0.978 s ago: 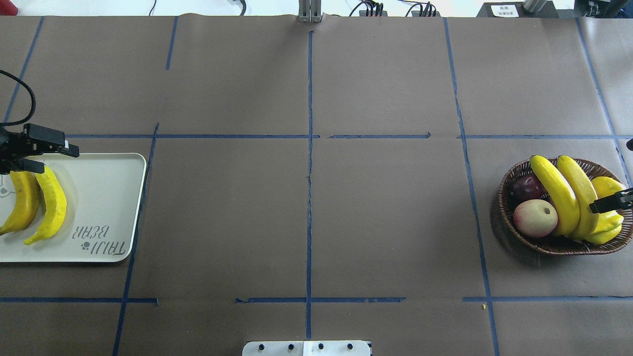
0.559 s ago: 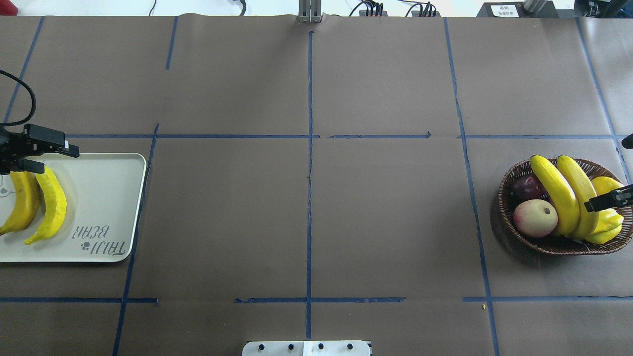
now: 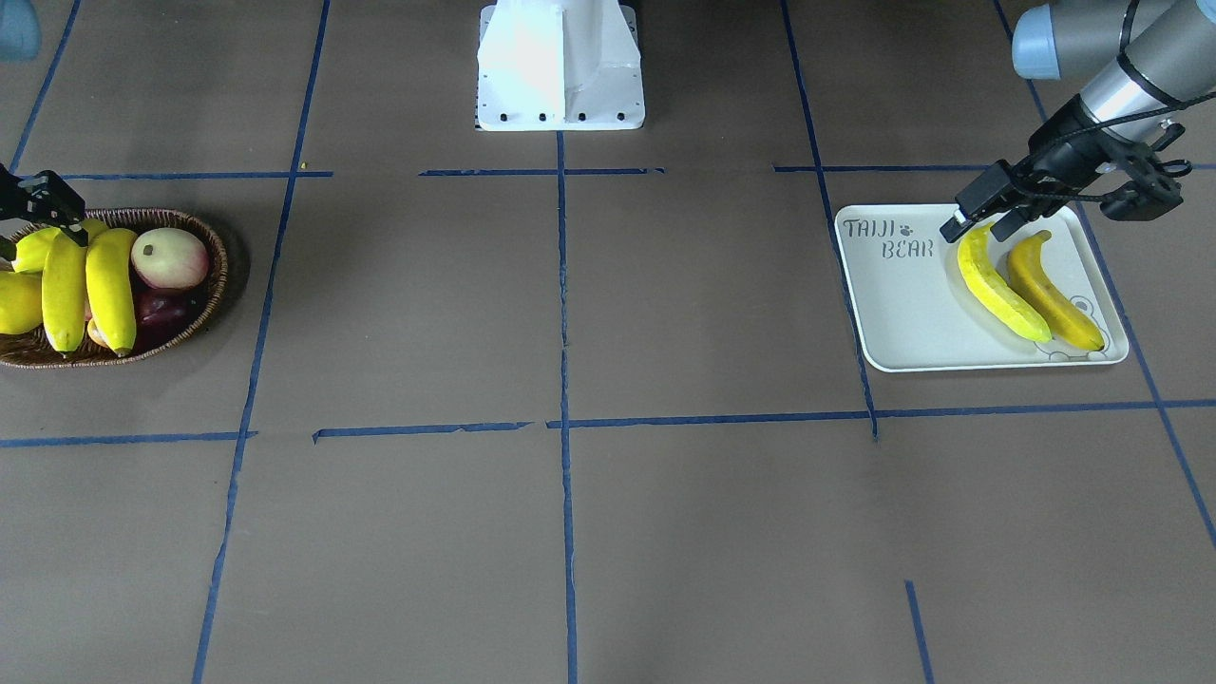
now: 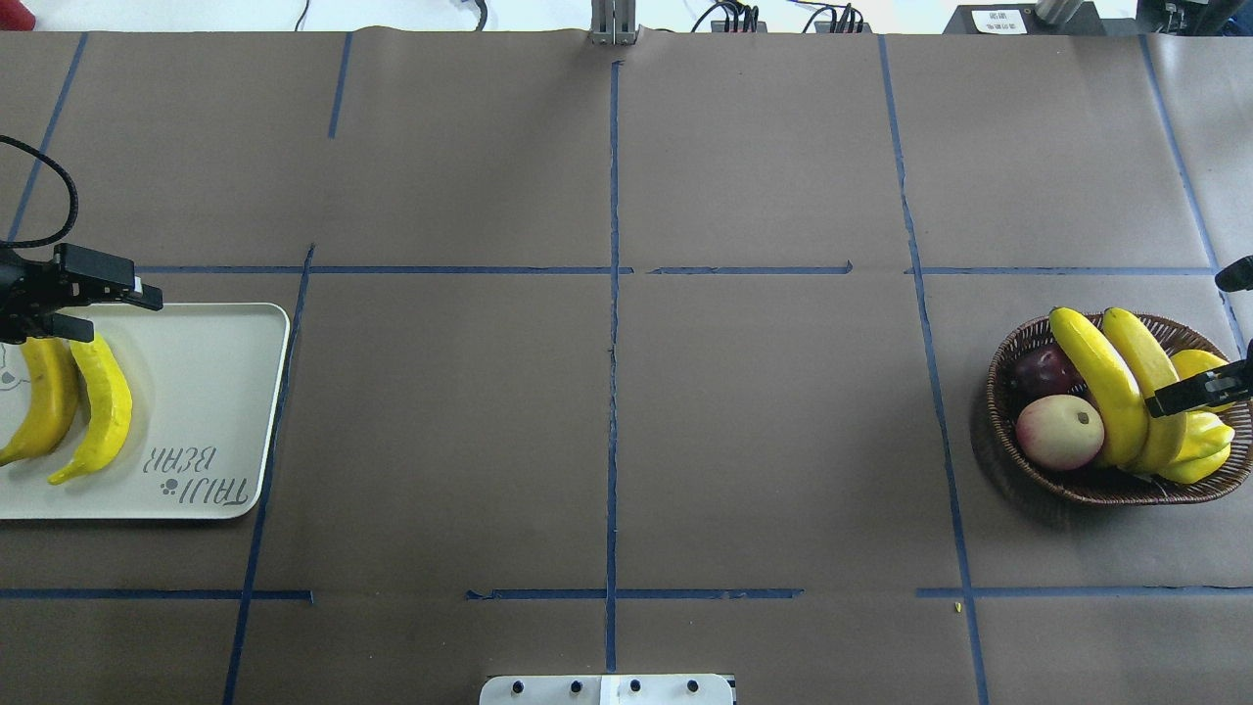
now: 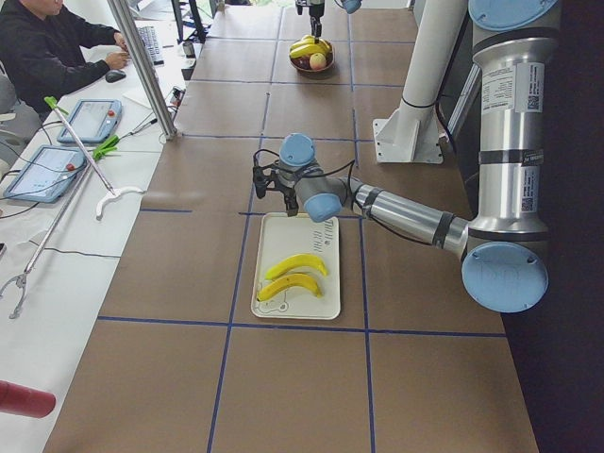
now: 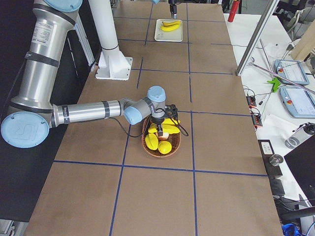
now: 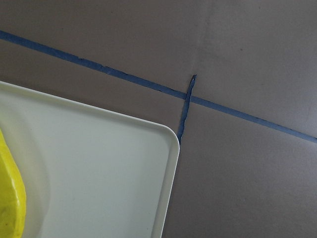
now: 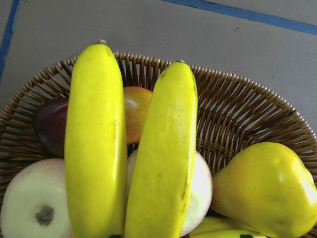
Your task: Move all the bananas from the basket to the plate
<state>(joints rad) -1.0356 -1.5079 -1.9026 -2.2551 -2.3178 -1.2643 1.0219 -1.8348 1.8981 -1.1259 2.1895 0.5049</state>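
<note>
Left gripper: the left gripper [image 3: 973,234] hangs well above the plate [image 4: 196,392], jaws spread with nothing between them.
Plate bananas: the plate bananas [image 3: 1002,285] are two, lying side by side and touching along most of their length, on the half of the tray away from the "TAIJI BEAR" lettering.
Right gripper: the right gripper [image 4: 1196,352] hovers above the basket [image 4: 992,401], jaws apart and empty; one finger shows dark across the banana nearer the pear, though I cannot tell whether it touches.
Basket bananas: the basket bananas [image 4: 1101,382] are more than two, with two resting parallel on top of the other fruit, their far tips at the wicker rim.
Other fruit: a pale pink apple [image 4: 1059,431] and a dark red fruit [image 4: 1043,370] sit on one side of the bananas, and a yellow pear [image 8: 267,193] sits on the other.
Layout: plate and basket lie well apart at opposite ends of the brown table [image 4: 764,441], which is marked with blue tape lines [image 4: 613,392].
Task state: two bananas on the plate, more than two in the basket.
</note>
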